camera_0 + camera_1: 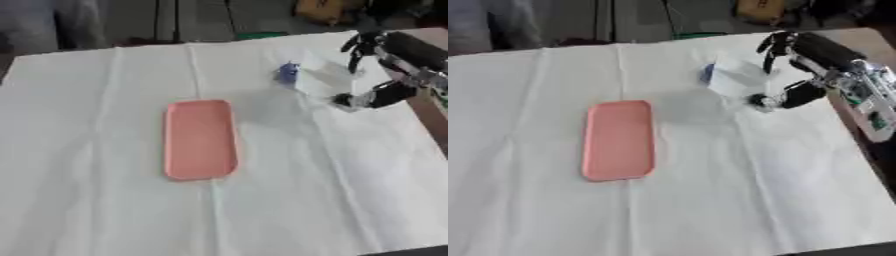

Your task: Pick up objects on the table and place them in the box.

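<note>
A shallow pink tray (200, 139) with rounded corners lies lengthwise in the middle of the white cloth (105, 200) and has nothing in it. At the far right my right hand holds up a pale, whitish thing (732, 79); a separate small blue thing lies behind its left end. My right hand (815, 52) comes in from the upper right and holds the pale thing between fingers and thumb. Its fingers (773, 47) hang on the far side and its thumb (785, 97) on the near side, spread wide apart. My left hand shows in neither view.
The cloth ends near the right, where bare brown table (433, 120) shows. Beyond the far edge sit a yellow object (324, 10) and a green one (261, 35). A grey shadow (689, 107) falls between tray and hand.
</note>
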`<action>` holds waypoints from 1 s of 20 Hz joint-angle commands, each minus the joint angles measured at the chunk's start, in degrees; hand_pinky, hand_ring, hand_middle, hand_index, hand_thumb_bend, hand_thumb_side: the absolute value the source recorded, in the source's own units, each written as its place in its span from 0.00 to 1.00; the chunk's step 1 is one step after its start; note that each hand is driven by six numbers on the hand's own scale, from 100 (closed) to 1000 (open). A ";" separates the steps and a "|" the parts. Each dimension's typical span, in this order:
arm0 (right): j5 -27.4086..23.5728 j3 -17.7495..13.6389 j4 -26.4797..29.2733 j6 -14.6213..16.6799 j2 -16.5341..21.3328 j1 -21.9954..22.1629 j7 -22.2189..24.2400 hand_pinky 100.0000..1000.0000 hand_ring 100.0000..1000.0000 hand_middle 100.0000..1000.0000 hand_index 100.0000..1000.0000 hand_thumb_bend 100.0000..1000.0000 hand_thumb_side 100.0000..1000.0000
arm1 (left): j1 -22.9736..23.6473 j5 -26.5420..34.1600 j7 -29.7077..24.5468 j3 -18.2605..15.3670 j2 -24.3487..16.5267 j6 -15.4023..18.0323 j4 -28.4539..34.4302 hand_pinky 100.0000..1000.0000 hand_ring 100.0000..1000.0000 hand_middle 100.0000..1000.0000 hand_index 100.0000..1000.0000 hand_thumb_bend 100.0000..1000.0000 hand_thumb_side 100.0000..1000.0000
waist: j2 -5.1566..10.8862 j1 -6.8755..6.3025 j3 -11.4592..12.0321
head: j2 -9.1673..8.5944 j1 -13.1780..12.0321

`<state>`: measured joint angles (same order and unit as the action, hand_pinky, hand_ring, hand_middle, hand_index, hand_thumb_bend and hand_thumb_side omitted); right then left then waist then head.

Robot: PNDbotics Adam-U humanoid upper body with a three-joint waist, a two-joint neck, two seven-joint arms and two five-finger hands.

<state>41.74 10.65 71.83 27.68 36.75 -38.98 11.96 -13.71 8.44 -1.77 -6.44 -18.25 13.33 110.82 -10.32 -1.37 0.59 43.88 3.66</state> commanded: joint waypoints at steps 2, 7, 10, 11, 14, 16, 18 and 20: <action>-0.38 0.57 -0.88 0.84 0.17 -3.46 1.11 0.76 0.70 0.74 0.42 0.50 0.41 | -1.20 0.49 -0.55 0.27 -0.33 -0.01 0.72 0.63 0.61 0.64 0.76 0.17 0.80 | 0.52 0.02 0.56 | 0.24 0.80; 0.55 2.25 -1.97 2.67 -1.09 -6.09 2.30 0.77 0.71 0.74 0.43 0.50 0.41 | -2.24 0.91 -1.19 0.85 -0.07 -0.07 0.87 0.63 0.61 0.64 0.77 0.18 0.79 | -0.07 0.20 2.32 | 0.24 2.29; 1.23 2.81 -2.97 3.62 -1.87 -6.89 2.74 0.78 0.71 0.74 0.43 0.50 0.41 | -2.59 1.09 -1.50 1.06 0.02 -0.11 0.91 0.63 0.61 0.64 0.77 0.18 0.79 | -0.32 0.33 3.11 | 0.24 2.85; 1.36 2.90 -3.16 3.85 -2.04 -7.05 2.77 0.77 0.71 0.74 0.43 0.49 0.41 | -2.65 1.13 -1.56 1.09 0.05 -0.12 0.91 0.63 0.61 0.64 0.77 0.17 0.80 | -0.38 0.34 3.23 | 0.24 2.94; 1.86 3.72 -4.00 4.78 -3.52 -8.37 3.48 0.78 0.71 0.74 0.44 0.49 0.41 | -3.26 1.37 -2.01 1.51 0.34 -0.17 0.97 0.63 0.62 0.64 0.77 0.17 0.80 | -0.80 0.37 4.48 | 0.24 3.68; 2.26 4.00 -4.71 5.30 -4.41 -9.25 3.83 0.77 0.71 0.74 0.44 0.48 0.41 | -3.61 1.56 -2.29 1.74 0.53 -0.20 0.99 0.63 0.62 0.64 0.77 0.17 0.80 | -0.98 0.37 5.23 | 0.24 4.14; 2.53 4.08 -5.56 5.66 -5.26 -10.14 4.03 0.77 0.70 0.74 0.43 0.48 0.41 | -3.95 1.78 -2.58 1.98 0.76 -0.24 0.99 0.63 0.62 0.64 0.77 0.17 0.80 | -1.12 0.36 5.99 | 0.24 4.50; 2.55 4.06 -6.10 5.92 -5.91 -10.79 4.04 0.77 0.70 0.74 0.43 0.48 0.41 | -4.15 1.94 -2.80 2.12 0.93 -0.27 0.99 0.63 0.62 0.64 0.77 0.17 0.80 | -1.20 0.34 6.45 | 0.24 4.54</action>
<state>43.93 14.93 65.73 33.26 30.37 -48.42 16.03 -17.07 10.09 -4.25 -4.41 -16.96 13.01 110.85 -12.31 -0.97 7.07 43.88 7.98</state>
